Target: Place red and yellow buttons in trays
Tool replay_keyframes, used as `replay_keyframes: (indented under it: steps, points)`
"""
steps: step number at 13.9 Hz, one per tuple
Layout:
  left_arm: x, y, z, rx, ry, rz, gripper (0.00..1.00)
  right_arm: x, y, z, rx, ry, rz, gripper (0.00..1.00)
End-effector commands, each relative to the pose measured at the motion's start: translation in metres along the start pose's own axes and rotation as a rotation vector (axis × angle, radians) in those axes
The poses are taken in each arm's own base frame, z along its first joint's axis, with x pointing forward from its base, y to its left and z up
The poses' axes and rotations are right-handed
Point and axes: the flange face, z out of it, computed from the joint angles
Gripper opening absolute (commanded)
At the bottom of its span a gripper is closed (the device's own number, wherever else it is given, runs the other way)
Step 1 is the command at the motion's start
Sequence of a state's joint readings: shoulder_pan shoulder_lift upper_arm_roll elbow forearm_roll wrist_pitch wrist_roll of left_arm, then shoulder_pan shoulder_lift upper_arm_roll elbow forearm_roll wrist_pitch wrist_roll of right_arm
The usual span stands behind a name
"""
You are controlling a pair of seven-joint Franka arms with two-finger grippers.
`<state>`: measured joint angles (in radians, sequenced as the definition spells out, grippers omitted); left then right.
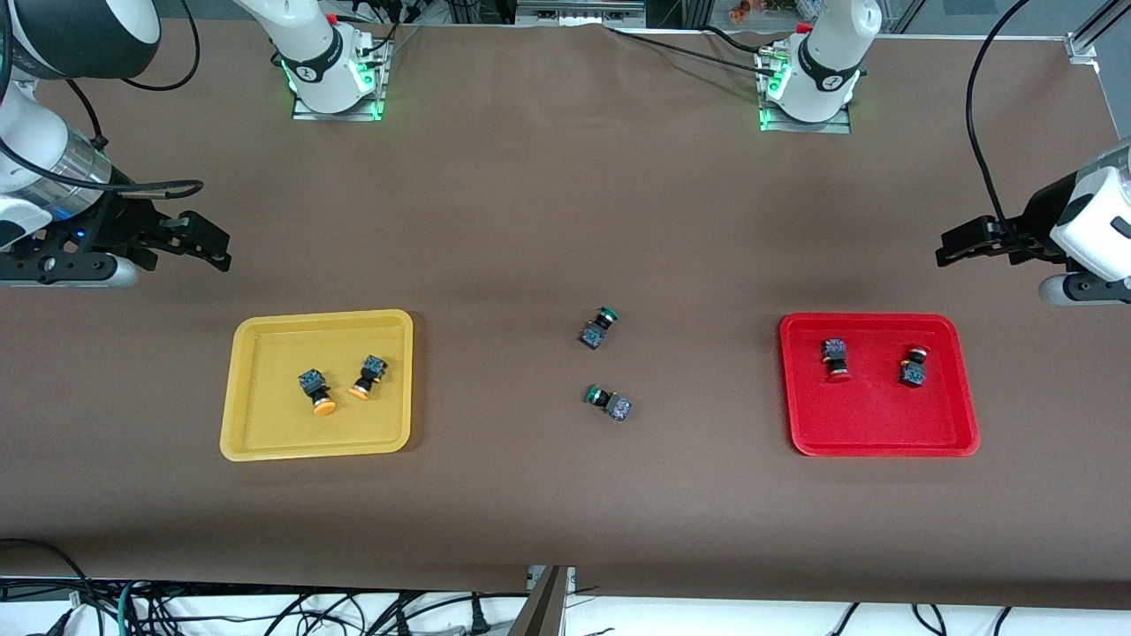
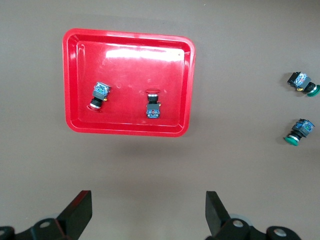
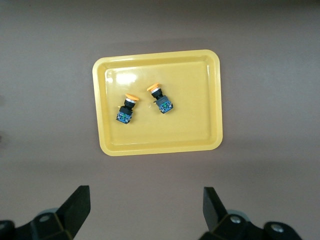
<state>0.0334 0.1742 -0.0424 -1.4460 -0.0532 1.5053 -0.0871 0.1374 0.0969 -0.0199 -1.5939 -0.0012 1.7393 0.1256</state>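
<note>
Two yellow-capped buttons (image 1: 315, 391) (image 1: 368, 376) lie in the yellow tray (image 1: 256, 442) toward the right arm's end; both show in the right wrist view (image 3: 125, 109) (image 3: 161, 99) inside the tray (image 3: 210, 100). Two red-capped buttons (image 1: 834, 359) (image 1: 914, 365) lie in the red tray (image 1: 884, 433) toward the left arm's end; the left wrist view shows them (image 2: 99, 95) (image 2: 153, 104) in the tray (image 2: 125, 55). My right gripper (image 1: 205, 246) is open and empty above the table near the yellow tray. My left gripper (image 1: 959, 245) is open and empty above the table near the red tray.
Two green-capped buttons (image 1: 598, 328) (image 1: 608, 401) lie on the brown table between the trays; they also show in the left wrist view (image 2: 303, 83) (image 2: 299, 131). Both arm bases stand along the table edge farthest from the front camera. Cables hang below the nearest table edge.
</note>
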Motion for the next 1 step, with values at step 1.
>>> replay_keyframes:
  steps: [1]
  points:
    - [0.0044, 0.0000, -0.0025, -0.001, -0.011, 0.013, 1.00, 0.0011, 0.0004, -0.0050, -0.039, 0.009, -0.007, 1.00]
